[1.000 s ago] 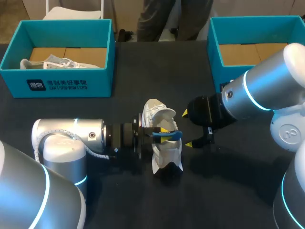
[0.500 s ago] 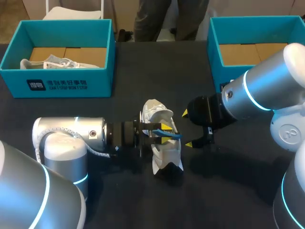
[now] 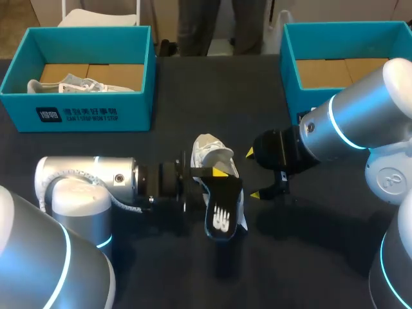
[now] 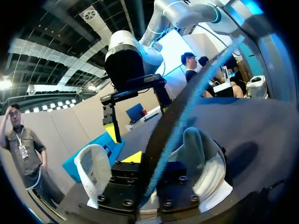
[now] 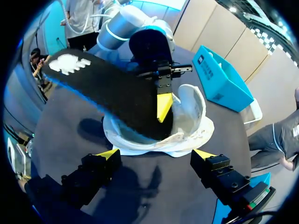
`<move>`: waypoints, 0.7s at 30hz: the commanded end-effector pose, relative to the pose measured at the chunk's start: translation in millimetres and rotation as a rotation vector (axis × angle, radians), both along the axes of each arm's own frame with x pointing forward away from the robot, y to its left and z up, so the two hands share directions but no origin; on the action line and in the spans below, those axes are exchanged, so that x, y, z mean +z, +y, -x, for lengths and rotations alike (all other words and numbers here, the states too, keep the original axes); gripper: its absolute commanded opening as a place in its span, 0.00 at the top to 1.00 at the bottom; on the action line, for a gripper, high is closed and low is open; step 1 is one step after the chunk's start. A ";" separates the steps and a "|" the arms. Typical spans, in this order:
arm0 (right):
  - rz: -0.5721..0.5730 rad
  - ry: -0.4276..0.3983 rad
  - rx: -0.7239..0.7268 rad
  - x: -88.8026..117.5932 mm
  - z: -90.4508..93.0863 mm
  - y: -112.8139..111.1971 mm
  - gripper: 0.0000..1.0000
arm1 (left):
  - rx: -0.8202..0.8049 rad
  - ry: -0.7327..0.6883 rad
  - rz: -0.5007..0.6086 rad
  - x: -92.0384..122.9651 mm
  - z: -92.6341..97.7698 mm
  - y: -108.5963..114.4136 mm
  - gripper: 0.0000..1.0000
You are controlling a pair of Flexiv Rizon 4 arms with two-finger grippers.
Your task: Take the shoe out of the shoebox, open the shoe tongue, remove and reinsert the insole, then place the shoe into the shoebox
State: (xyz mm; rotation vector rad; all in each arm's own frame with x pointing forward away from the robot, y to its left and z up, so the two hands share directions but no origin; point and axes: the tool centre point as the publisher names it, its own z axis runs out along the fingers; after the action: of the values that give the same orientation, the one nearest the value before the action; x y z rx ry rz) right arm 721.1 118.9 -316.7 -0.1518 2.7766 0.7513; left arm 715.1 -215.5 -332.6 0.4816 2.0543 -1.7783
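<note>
**A:** Spotting the teal cardboard shoebox [image 3: 138,109] at far left, the white fabric shoe [image 3: 209,149] mid-table, well nearer. Putting back the flat black foam insole [image 3: 222,206]?

**B:** Yes. Clamping it in the left gripper [image 3: 221,172], judging its far end barely inside. Shifting slightly left and up, keeping the spread, empty right gripper [image 3: 253,174] just right of it.

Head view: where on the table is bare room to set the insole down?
Bare table lies between the left box and right box, behind the shoe, and along the near edge. Crowded around the insole, between left arm and right arm.
</note>
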 end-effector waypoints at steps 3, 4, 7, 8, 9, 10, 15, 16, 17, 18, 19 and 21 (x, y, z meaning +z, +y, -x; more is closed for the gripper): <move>0.001 -0.002 -0.002 -1.8 0.1 1.7 0.00 | 0.001 -0.001 -0.009 -1.2 -0.8 -2.4 1.00; 0.001 -0.002 -0.002 -1.8 0.1 1.7 0.00 | -0.001 0.016 -0.012 -1.5 -1.0 -3.0 1.00; 0.001 -0.002 -0.002 -1.8 0.1 1.7 0.00 | 0.004 0.022 -0.009 -2.8 -2.1 -6.3 1.00; 0.001 -0.002 -0.002 -1.8 0.1 1.7 0.00 | 0.004 0.023 -0.009 -3.4 -1.9 -7.2 1.00; 0.001 -0.002 -0.002 -1.8 0.1 1.7 0.00 | 0.005 0.024 -0.008 -4.0 -1.6 -8.0 1.00; 0.001 -0.002 -0.002 -1.8 0.1 1.7 0.00 | 0.005 0.025 -0.007 -4.6 -1.5 -8.7 1.00; 0.001 -0.002 -0.002 -1.8 0.1 1.7 0.00 | 0.013 0.024 -0.011 -14.1 -5.9 -12.2 1.00; 0.001 -0.002 -0.002 -1.8 0.1 1.7 0.00 | 0.017 0.023 -0.014 -16.4 -7.0 -12.4 1.00; 0.001 -0.002 -0.002 -1.8 0.1 1.7 0.00 | 0.018 0.023 -0.015 -18.4 -8.0 -12.2 1.00; 0.001 -0.002 -0.002 -1.8 0.1 1.7 0.00 | 0.026 0.019 -0.021 -20.6 -9.2 -12.0 1.00; 0.001 -0.002 -0.002 -1.8 0.1 1.7 0.00 | 0.029 0.022 -0.023 -22.3 -10.4 -12.1 1.00; 0.001 -0.002 -0.002 -1.8 0.1 1.7 0.00 | 0.037 0.026 -0.031 -25.7 -12.3 -12.7 1.00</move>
State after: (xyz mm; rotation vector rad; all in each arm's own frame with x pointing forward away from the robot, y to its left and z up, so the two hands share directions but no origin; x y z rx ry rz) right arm 721.1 118.9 -316.7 -0.1518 2.7766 0.7512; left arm 724.4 -220.5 -352.8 0.4321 2.0900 -1.7519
